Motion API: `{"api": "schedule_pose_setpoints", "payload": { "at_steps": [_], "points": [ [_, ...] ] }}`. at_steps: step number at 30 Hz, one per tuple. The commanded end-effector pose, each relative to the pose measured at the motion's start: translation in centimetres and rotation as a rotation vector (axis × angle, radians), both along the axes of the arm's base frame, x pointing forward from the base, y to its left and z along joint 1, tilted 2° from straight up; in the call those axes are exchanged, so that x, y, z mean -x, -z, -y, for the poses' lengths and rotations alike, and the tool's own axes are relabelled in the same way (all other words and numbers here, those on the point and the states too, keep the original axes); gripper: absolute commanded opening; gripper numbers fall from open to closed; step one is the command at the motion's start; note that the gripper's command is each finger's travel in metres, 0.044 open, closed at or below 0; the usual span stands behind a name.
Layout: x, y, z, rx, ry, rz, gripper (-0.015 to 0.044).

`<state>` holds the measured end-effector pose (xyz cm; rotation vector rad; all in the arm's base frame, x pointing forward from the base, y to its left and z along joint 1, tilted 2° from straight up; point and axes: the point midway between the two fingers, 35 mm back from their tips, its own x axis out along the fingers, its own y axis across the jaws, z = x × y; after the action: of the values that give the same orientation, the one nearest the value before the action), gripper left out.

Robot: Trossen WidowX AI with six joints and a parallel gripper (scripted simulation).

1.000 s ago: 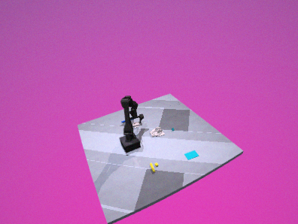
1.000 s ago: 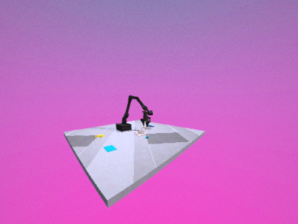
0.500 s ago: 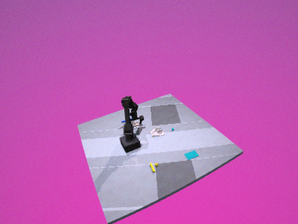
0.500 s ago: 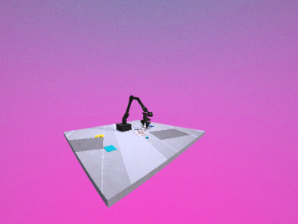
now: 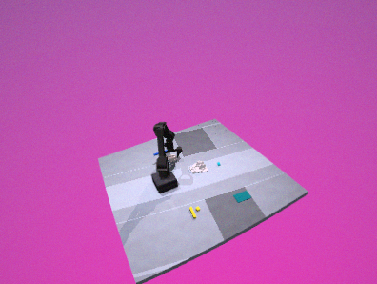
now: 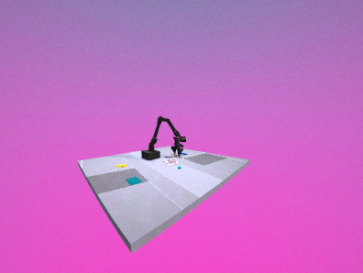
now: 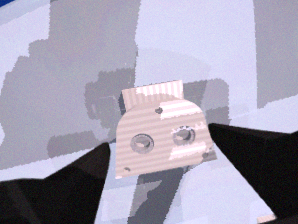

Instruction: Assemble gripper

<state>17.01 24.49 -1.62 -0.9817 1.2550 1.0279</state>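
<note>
The housing plate, a pale pinkish piece with two round holes and a ribbed block at its far edge, shows in the middle of the wrist view. In the top view a pale piece shows low beneath the hand. My gripper is open, with one fingertip near each side of the plate and nothing gripped. How high the tips are above the plate is unclear. A pale cluster lies on the table beside the hand; it is too small to tell base, jaws and pins apart.
A small cyan piece lies beyond the pale cluster. A blue bar lies behind the arm. A teal plate, a yellow bar and a small yellow block lie farther off.
</note>
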Motion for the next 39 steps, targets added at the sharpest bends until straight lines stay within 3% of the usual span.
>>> {"api": "schedule_pose_setpoints", "payload": {
  "at_steps": [1, 5, 18, 29, 39],
  "points": [
    [-0.1, 0.0, 0.0, 0.0, -0.003, 0.004, 0.044],
    [-0.1, 0.0, 0.0, 0.0, -0.003, 0.004, 0.044],
    [0.0, 0.0, 0.0, 0.0, 0.0, 0.0, 0.0353],
    [0.0, 0.0, 0.0, 0.0, 0.0, 0.0, 0.0351],
    [-0.1, -3.0, 0.0, 0.0, -0.001, 0.002, 0.0351]
  ]
}}
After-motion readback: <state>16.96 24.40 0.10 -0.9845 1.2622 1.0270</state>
